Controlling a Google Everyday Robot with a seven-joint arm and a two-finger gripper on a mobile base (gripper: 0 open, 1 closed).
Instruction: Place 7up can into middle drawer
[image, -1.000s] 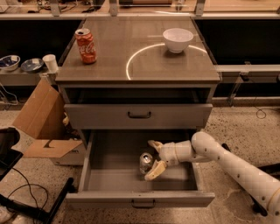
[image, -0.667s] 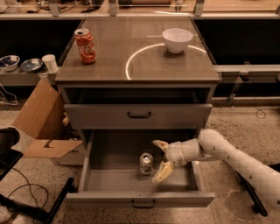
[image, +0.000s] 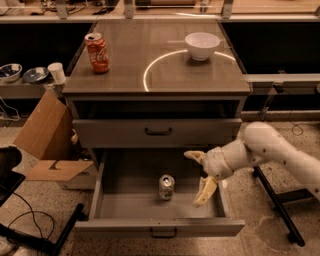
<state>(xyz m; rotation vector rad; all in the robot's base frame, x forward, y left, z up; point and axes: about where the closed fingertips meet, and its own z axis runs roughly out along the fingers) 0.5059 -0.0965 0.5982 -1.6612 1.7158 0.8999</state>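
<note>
Cabinet top (image: 165, 75): holds a red cola can (image: 97, 52) and a white bowl (image: 202, 45), well apart from the work below.
Middle drawer (image: 125, 227): standing wide open, so its floor can be reached from above.
7up can (image: 166, 187): upright on the drawer floor, touching nothing.
Gripper (image: 200, 174): above the drawer, right of the can, fingers spread wide and empty (the placement looks done).
</note>
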